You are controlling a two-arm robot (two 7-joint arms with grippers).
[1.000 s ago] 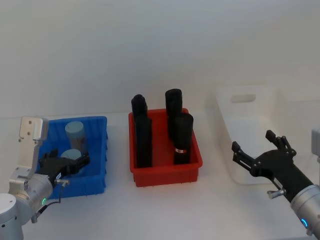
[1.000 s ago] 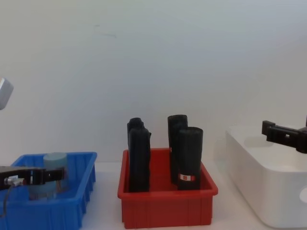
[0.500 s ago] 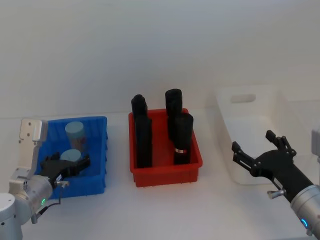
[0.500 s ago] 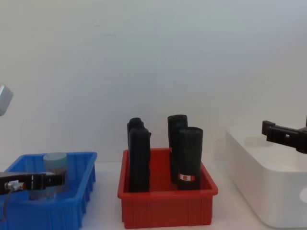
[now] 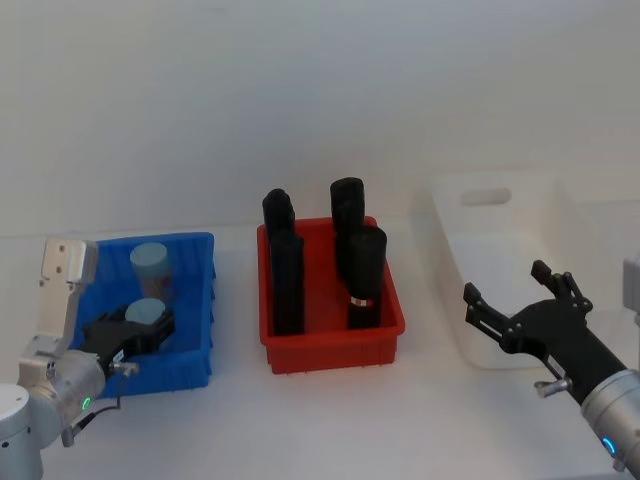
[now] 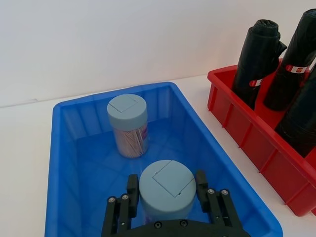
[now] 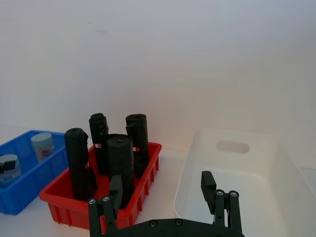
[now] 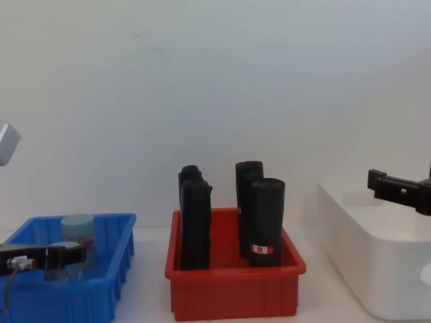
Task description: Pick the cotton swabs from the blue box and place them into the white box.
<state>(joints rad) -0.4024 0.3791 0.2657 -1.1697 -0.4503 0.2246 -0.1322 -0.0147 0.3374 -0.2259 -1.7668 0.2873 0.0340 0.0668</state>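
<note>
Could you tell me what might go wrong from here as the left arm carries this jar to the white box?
1. The left gripper is closing around the near jar by its smooth round body, so it may slip on lifting.
2. The far jar stands close behind and could get knocked over.
3. The tall black rolls in the red bin stand between the blue box and the white box; a low carry might hit them.

In the bright blue plastic bin [image 5: 172, 372], one clear lidded swab jar [image 5: 147, 311] sits within the left end effector [image 6: 166, 183], another jar [image 6: 128, 124] beyond; red plastic bin [image 5: 330, 353] rightward.
</note>
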